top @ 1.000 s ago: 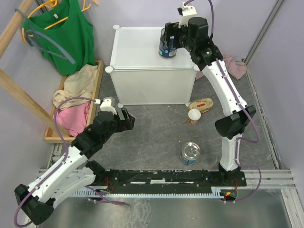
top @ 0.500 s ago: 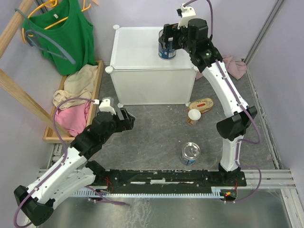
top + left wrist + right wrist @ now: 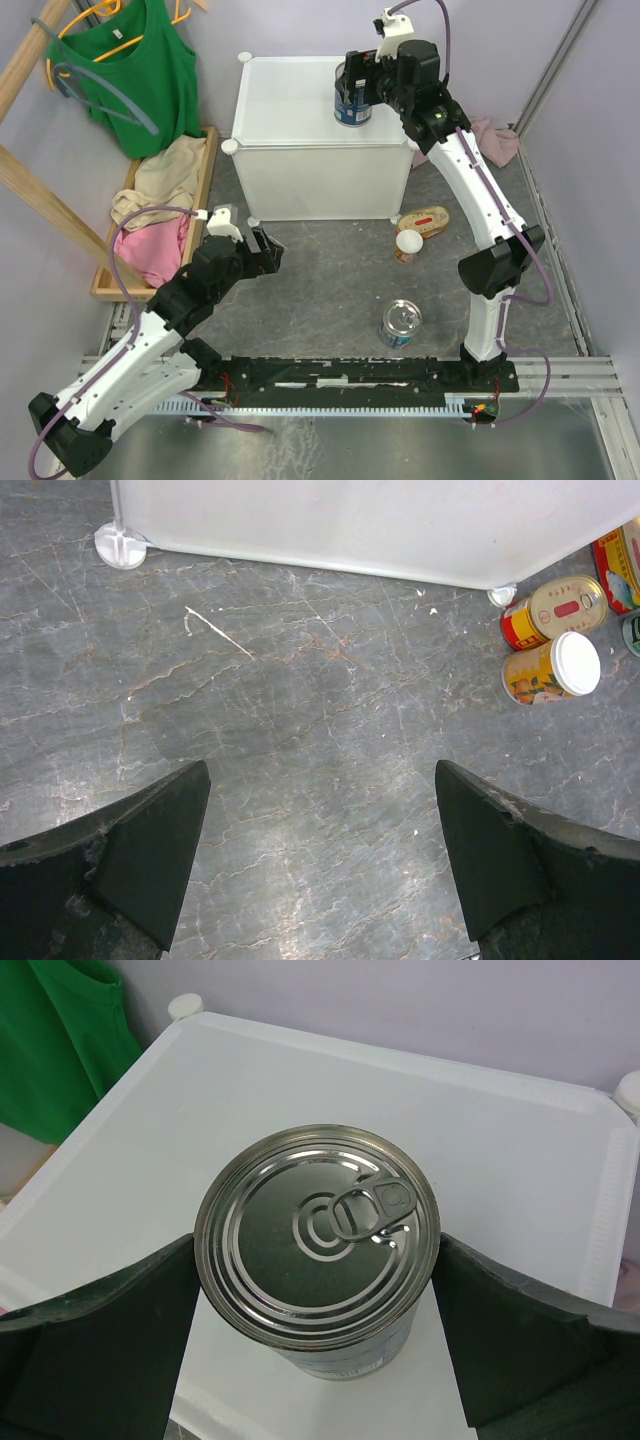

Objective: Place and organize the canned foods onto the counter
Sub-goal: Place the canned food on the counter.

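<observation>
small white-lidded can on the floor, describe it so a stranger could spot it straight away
Find the white cube cabinet and look at the grey floor off its near right corner. The small can sits there beside a flat oval gold tin; unlike the tin, it has a round white lid and an orange label.

Grey marbled tabletop [image 3: 320,285] carries white cabinet [image 3: 310,175], wooden tray [image 3: 207,170], oval gold tin [image 3: 424,219], white-lidded can [image 3: 407,245], blue-label can [image 3: 401,323]; second blue-label can [image 3: 351,100] atop cabinet.
</observation>
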`<state>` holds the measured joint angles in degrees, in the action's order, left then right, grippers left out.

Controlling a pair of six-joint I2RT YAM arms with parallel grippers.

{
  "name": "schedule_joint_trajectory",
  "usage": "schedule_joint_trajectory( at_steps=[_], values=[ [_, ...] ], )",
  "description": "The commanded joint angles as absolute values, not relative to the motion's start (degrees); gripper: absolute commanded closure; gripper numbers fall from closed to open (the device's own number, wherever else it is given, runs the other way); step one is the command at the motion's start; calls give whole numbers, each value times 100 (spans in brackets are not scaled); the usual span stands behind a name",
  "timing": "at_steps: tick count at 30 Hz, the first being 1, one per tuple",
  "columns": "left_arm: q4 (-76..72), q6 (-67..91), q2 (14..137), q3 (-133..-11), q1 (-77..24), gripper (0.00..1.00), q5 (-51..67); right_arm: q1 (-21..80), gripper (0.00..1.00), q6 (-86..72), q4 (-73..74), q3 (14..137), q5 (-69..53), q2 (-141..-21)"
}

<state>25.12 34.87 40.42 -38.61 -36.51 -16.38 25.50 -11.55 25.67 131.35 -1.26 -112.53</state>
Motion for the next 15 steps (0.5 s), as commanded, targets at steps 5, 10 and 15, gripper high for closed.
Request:
schedule_joint_trajectory(
  at_steps=[5,10,15],
  values=[
    [2320,3691,3949,-3999,-3689,0,-1677,2575,1,-1232,1937,13596,-171,-10898],
    [2329,3700,3931,-3982,-3689,0,-1688,2570,1,-1240,1947,13552,-232,-10907],
    [2329,3703,3935,-3986,-3692,1,-1712,2565,1,-1209,1874,13426,-246,-10861]
  ],
)
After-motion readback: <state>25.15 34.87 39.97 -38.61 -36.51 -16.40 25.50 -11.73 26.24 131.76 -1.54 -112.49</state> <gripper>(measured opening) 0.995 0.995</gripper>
